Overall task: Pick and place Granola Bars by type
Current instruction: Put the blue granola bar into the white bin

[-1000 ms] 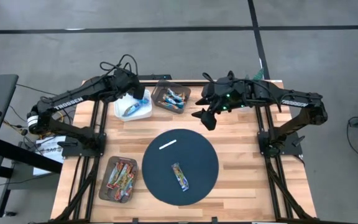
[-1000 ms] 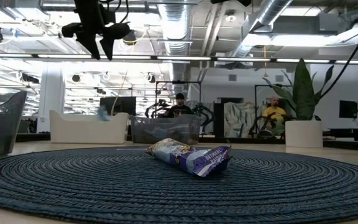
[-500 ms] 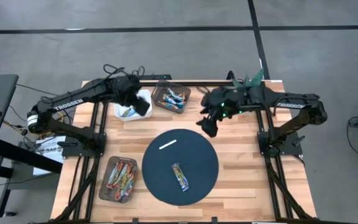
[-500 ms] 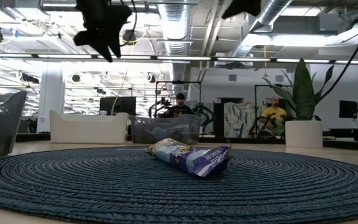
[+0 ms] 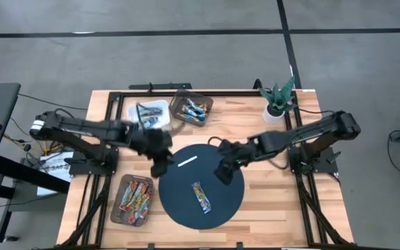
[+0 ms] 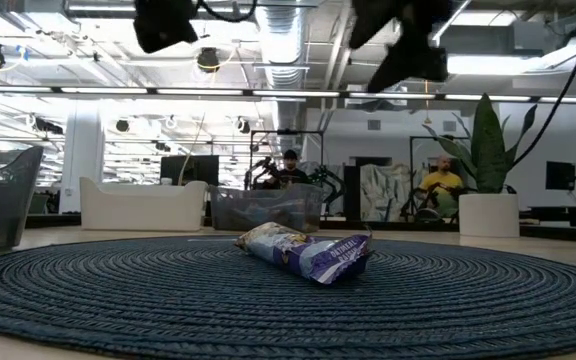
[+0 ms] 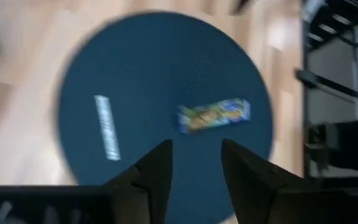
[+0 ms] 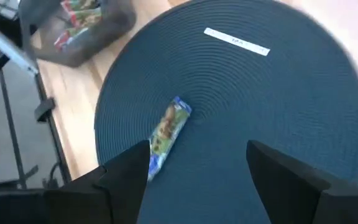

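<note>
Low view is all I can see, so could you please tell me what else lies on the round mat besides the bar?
Observer: A thin white strip lies on the mat, apart from the bar.
Operator: Thank you; where are the grippers?
Observer: The left gripper hovers at the mat's left edge, the right gripper over its right part, both open.
Operator: And the bins?
Observer: A bin of red bars sits left of the mat.

A glossy, crinkled blue foil-wrapped granola bar [image 5: 201, 197] lay on a round, dark-blue, ribbed woven mat [image 5: 224, 201] over a pale, smooth wooden-plank table [image 5: 276, 208].
</note>
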Action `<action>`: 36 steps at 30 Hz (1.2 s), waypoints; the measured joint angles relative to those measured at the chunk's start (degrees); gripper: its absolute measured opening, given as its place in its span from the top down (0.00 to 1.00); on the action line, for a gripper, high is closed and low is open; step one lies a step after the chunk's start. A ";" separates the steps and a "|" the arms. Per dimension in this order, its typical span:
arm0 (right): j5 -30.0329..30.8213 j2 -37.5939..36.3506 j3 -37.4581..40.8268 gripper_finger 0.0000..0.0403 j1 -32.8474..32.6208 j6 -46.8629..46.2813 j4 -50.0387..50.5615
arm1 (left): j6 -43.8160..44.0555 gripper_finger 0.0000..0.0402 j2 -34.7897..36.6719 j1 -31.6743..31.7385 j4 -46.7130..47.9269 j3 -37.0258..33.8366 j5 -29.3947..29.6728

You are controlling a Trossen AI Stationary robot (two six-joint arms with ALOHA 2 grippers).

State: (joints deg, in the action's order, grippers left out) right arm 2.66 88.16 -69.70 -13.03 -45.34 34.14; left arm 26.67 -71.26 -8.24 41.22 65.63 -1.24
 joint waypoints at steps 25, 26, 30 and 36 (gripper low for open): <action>-3.96 34.46 -22.37 0.36 -4.41 -1.29 4.59 | 10.21 0.72 0.04 -15.51 -4.89 -7.72 5.38; -3.96 35.02 -22.75 0.36 -4.27 -1.24 4.96 | 10.23 0.72 0.04 -15.51 -4.75 -7.72 5.38; -4.09 36.61 -23.91 0.36 -3.67 -1.16 4.85 | 10.21 0.72 0.04 -15.51 -4.82 -7.72 5.50; -3.86 36.87 -23.86 0.36 -3.70 -0.94 5.47 | 10.19 0.72 0.04 -15.51 -4.72 -7.72 5.55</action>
State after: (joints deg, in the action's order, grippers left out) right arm -1.20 125.03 -93.56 -16.73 -46.28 39.61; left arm 36.86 -71.22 -23.75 36.50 57.91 4.31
